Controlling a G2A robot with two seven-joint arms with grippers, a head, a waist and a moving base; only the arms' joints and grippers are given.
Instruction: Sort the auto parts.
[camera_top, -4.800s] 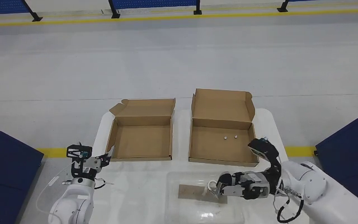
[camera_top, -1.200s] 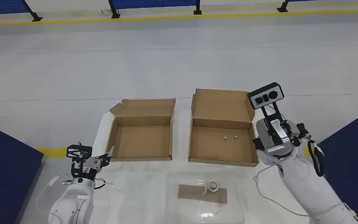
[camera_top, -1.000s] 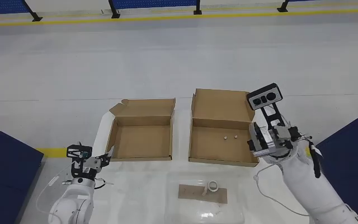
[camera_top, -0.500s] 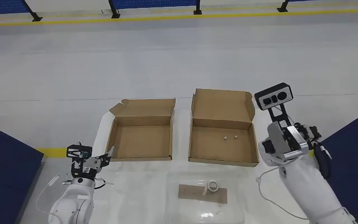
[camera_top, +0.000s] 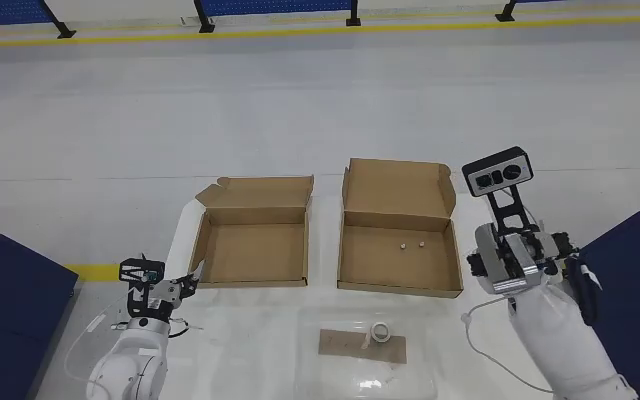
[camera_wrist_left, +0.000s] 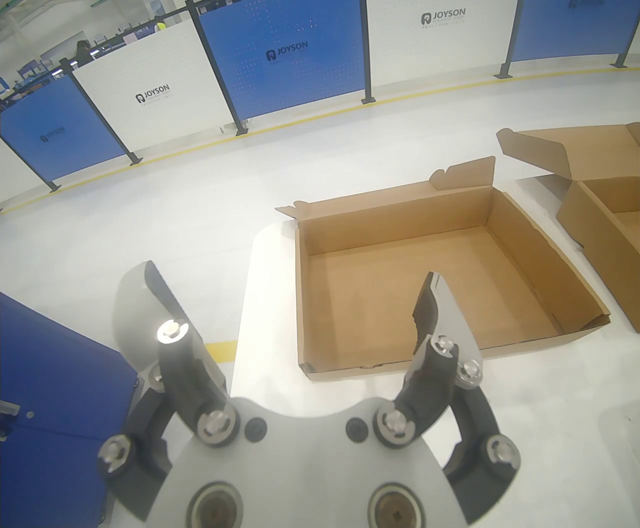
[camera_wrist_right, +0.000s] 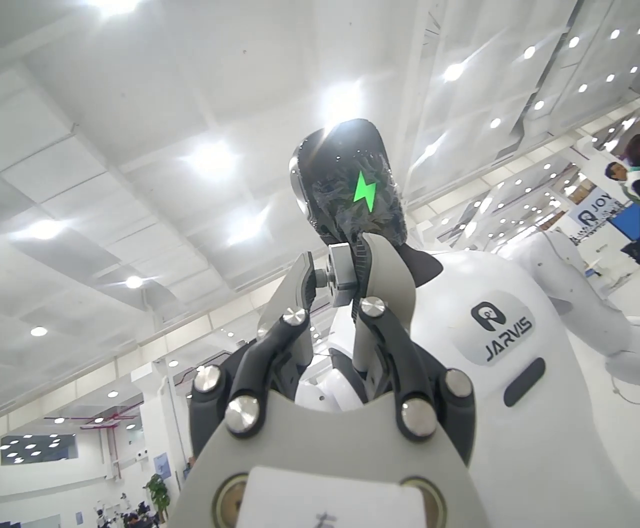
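Top view: right claw (camera_top: 508, 263) raised by right edge of desk (camera_top: 250, 315), next to right box (camera_top: 398, 275) with two small parts (camera_top: 401, 243) inside; left claw (camera_top: 186, 285) at near left corner.

Left wrist view: left claw (camera_wrist_left: 290, 280) spread, holding nothing, facing left box (camera_wrist_left: 380, 260).

Right wrist view: right claw (camera_wrist_right: 337, 270) pinching small grey metal part (camera_wrist_right: 344, 284) between round stud end and flat back. Part likely light, stiff, smooth; could slip, so firm hold is best.

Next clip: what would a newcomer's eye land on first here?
The right gripper, held high and pointing at the ceiling, is shut on a small grey metal part. Below, two open cardboard boxes sit side by side on the white table: the left box and the right box, which holds two tiny parts.
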